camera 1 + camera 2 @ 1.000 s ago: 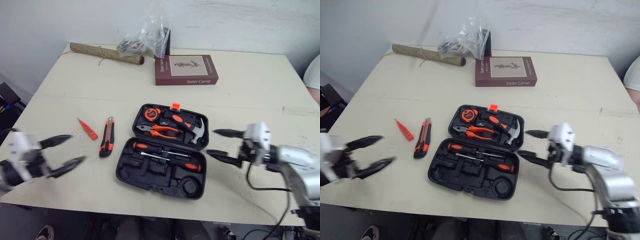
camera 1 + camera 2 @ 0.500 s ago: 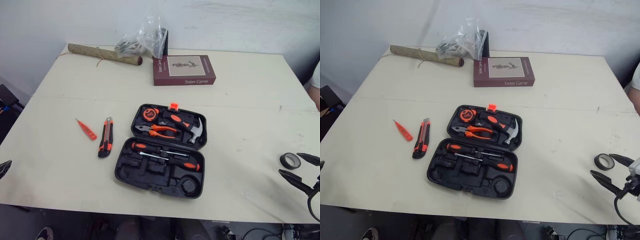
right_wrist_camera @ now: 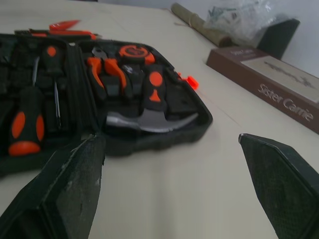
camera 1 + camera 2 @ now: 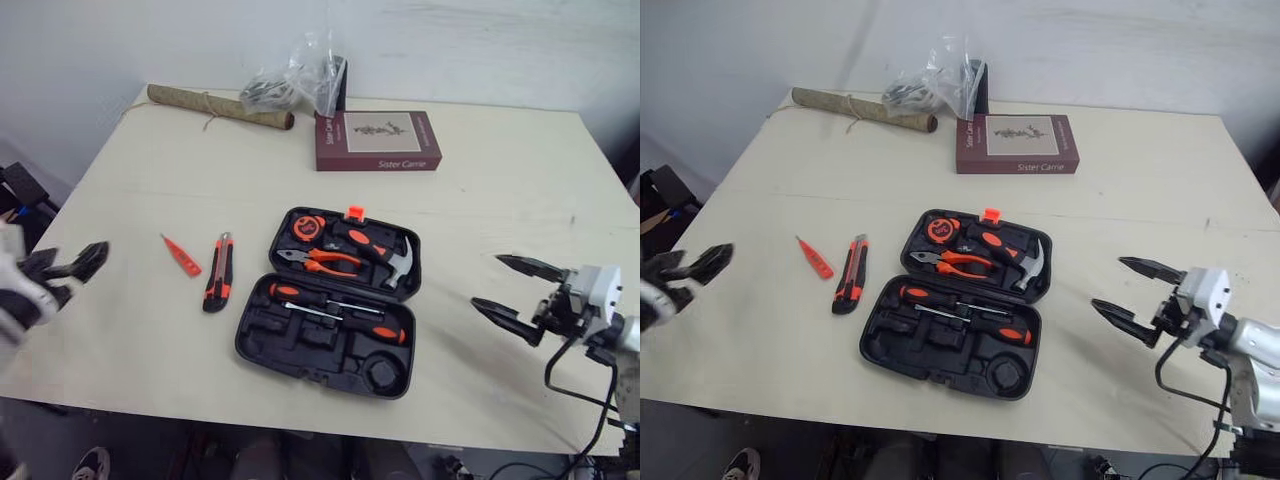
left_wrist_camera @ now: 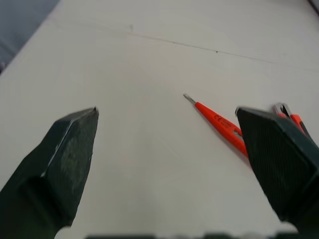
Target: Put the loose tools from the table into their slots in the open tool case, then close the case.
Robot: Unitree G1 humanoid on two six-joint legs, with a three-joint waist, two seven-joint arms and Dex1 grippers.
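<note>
The tool case (image 4: 246,342) lies open near the middle of the table (image 4: 500,180), lid half toward the far edge, tray half toward the near edge. The lid half holds a tape measure (image 4: 307,225), pliers (image 4: 320,260) and a hammer (image 4: 395,262); an orange latch (image 4: 353,212) sits on its far rim. The tray half holds 2 screwdrivers (image 4: 318,299), lying side by side; several of its slots are empty.

2 loose tools lie on the table left of the case: a utility knife (image 4: 217,272), just beside the case, and a red tester pen (image 4: 182,255) further left, apart from the knife.

The left hand (image 5: 167,112) is at the left edge of the table, fingers apart and holding nothing, aimed toward the tester pen. The right hand (image 4: 485,280) is over the table right of the case, well apart from it, fingers spread and empty, pointing at the case.

Along the far edge lie a maroon book (image 4: 378,140), a clear plastic bag (image 4: 295,80) and a brown roll tied with string (image 4: 220,105).
</note>
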